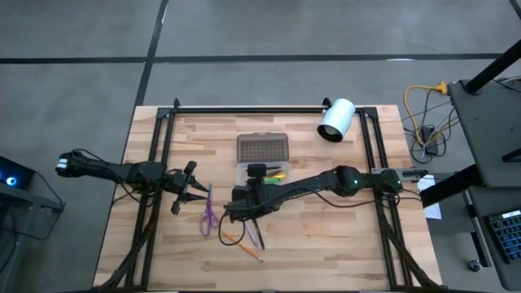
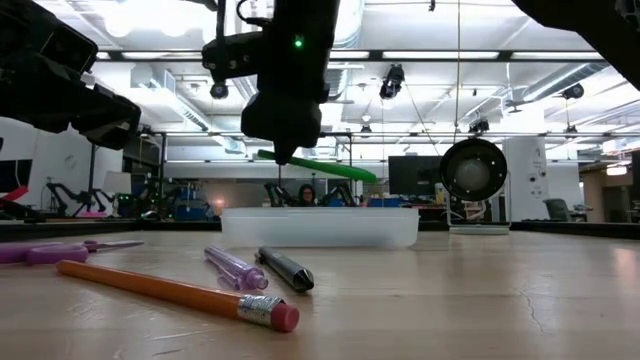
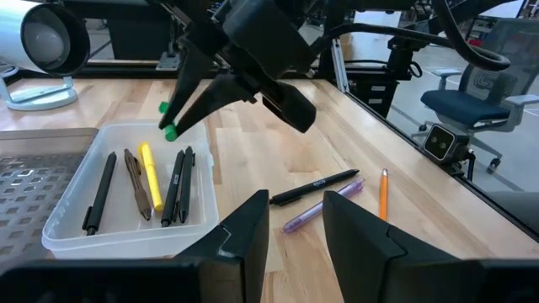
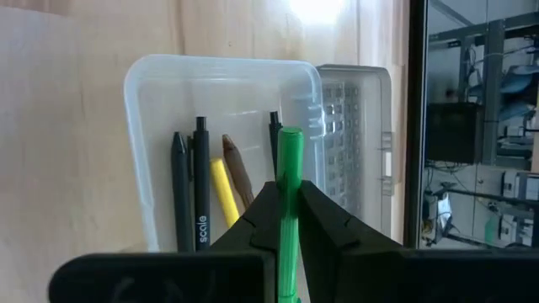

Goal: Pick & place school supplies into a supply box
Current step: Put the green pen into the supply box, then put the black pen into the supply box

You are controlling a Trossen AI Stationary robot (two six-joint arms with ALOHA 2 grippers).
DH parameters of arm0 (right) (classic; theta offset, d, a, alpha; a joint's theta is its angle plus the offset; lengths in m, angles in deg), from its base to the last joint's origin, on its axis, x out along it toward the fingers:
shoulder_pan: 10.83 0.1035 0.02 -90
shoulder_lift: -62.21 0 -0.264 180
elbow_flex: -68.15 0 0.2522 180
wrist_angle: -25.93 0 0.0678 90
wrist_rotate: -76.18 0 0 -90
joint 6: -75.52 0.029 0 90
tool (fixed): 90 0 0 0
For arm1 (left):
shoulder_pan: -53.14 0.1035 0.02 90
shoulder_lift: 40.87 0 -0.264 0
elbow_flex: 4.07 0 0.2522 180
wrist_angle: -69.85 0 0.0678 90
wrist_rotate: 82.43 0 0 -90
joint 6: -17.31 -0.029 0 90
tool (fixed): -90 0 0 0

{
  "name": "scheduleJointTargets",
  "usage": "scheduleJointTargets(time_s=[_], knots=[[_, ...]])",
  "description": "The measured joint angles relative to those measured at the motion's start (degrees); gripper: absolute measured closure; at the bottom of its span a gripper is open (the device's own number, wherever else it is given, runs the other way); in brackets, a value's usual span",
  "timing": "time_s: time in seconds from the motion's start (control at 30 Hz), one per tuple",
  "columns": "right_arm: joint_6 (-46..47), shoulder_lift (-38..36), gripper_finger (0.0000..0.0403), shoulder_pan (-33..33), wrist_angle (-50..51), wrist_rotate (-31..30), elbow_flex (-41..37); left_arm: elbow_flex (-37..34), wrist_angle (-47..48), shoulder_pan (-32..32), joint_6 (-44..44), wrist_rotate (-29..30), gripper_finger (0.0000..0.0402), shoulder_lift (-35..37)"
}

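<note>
1. The right gripper (image 4: 286,220) has its fingers clamped on a green pen (image 4: 290,181) and hangs above the supply box (image 4: 152,143), not yet released.
2. Inside the supply box already: black pens, a yellow pen (image 3: 149,174) and a brown pencil (image 3: 135,178).
3. Left to do, on the table just beside the supply box: a black pen (image 3: 313,187), a purple pen (image 3: 323,204), an orange pencil (image 2: 170,293), and the purple scissors (image 1: 208,213).
4. The left gripper (image 3: 295,225) waits near the scissors, fingers apart and empty. Roughly halfway, I'd judge.
</note>
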Motion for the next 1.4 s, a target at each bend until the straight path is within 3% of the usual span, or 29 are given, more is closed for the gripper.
scheduleJointTargets(time_s=[0.5,0.83,1.03,1.23,1.4], knots=[[0.46,-0.02,0.0389,-0.15,0.02,0.02,-0.10,0.00,-0.01,0.00,-0.02,0.01,0.0303,0.01],[0.66,-0.02,0.0330,-0.13,-0.02,0.11,-0.11,0.00,0.01,-0.01,0.00,0.01,0.0303,0.02],[1.00,-0.02,0.0319,-0.13,-0.28,0.17,-0.13,0.00,0.01,0.02,0.00,-0.02,0.0303,0.00],[9.31,-0.02,0.0328,0.09,-0.36,0.22,-0.13,0.00,-0.01,0.00,0.00,-0.01,0.0303,0.02],[23.10,-0.02,0.0335,0.60,-0.46,2.18,-0.13,0.00,0.01,0.00,-0.01,0.01,0.0303,0.00]])
